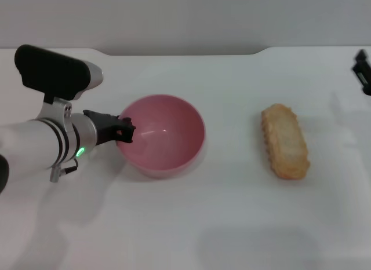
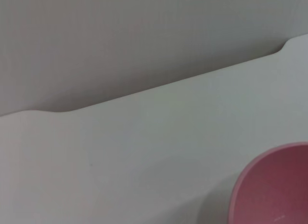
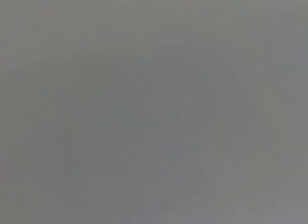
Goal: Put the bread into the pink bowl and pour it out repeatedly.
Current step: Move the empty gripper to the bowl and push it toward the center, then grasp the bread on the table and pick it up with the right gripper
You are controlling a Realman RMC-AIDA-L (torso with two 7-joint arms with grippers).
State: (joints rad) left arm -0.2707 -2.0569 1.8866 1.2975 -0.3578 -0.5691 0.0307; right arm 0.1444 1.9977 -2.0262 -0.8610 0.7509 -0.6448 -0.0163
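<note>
White table [image 1: 232, 223] runs back to a grey wall — that's all I have around the work. My left arm reaches in level from nine o'clock, its left gripper [image 1: 124, 131] at the near-left rim of the pink bowl [image 1: 165, 139]; the dark fingers appear clenched on that rim. One bowl, tilted and with nothing inside it. One bread [image 1: 284, 141] lies pale side up at three o'clock of the bowl, well apart. Right gripper [image 1: 363, 70] sits parked at the far right edge — whether its fingers are released, I cannot tell.

bowl [image 1: 165, 137] left on table [image 1: 232, 223]; bread [image 1: 285, 141] well apart, right
</note>
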